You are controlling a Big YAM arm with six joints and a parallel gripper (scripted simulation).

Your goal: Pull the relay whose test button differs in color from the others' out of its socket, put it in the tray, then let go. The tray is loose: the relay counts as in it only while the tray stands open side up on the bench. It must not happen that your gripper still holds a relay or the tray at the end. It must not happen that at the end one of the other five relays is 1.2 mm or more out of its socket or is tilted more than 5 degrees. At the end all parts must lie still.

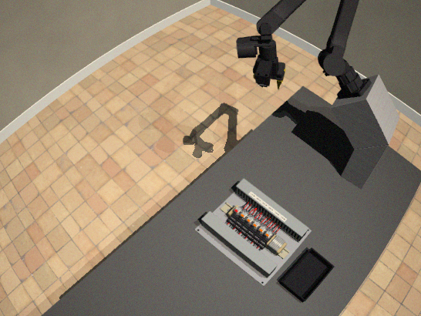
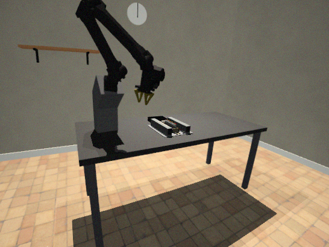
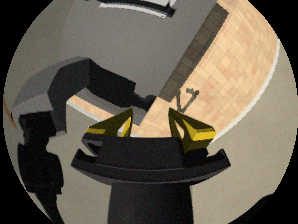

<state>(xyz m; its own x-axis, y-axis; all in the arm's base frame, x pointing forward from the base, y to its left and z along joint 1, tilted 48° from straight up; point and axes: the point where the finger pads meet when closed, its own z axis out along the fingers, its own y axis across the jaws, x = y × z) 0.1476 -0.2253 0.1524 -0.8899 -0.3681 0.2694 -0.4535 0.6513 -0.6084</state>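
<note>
Top: the gripper (image 1: 278,79) hangs off the bench's edge; the relay row (image 1: 254,225) sits socketed beside the tray (image 1: 290,284). Exterior: it rides high for clearance. Wrist: fingers part-open, empty, presumably pre-sized for 1 relay.

Dark grey worktop (image 2: 217,125) on four dark legs (image 2: 250,161). Tan/orange tiled floor (image 1: 96,154), pale skirting board (image 1: 77,75) along grey walls. Round white wall clock (image 2: 137,13) up high. Wooden wall shelf (image 2: 57,48) on two black brackets, left of the clock.
</note>
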